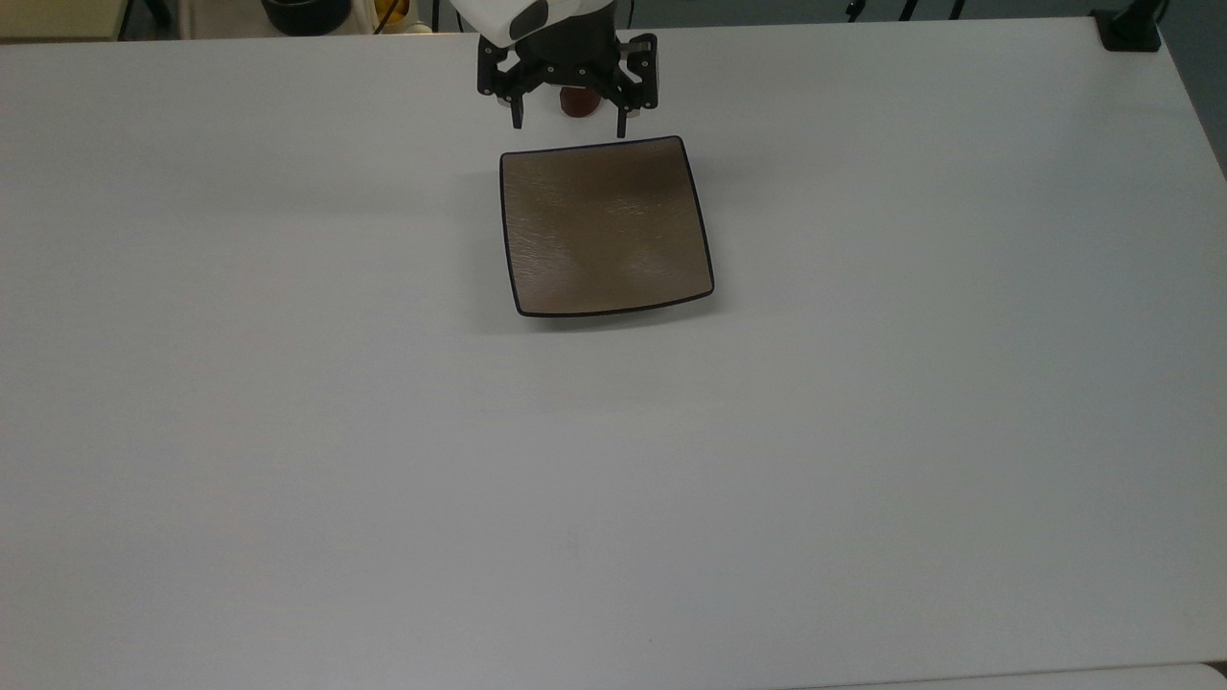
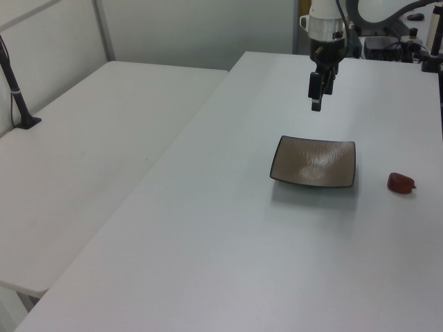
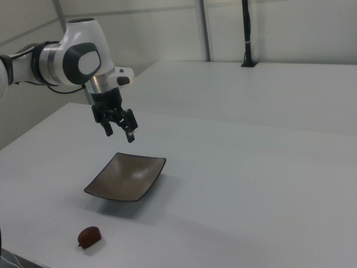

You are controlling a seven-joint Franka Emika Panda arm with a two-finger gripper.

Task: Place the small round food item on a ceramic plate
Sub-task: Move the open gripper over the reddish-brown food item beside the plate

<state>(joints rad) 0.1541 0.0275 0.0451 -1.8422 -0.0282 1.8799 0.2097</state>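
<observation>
White table [image 1: 863,431]: gripper [image 3: 119,129] hangs open and empty above plate [image 1: 604,230]; food [image 3: 88,236] lies near table's edge, so descend squarely over it before closing.

No text, label, brand, number or sign can be read on any surface; nothing legible is seen on arm, plate or tabletop.

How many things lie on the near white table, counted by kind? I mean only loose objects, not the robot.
Square tan-brown plate: 1
Small dark reddish-brown food item: 1
Total: 2

Both rest on the table, apart from each other. The plate is bare. The tool hangs open in the air, holding nothing.
</observation>
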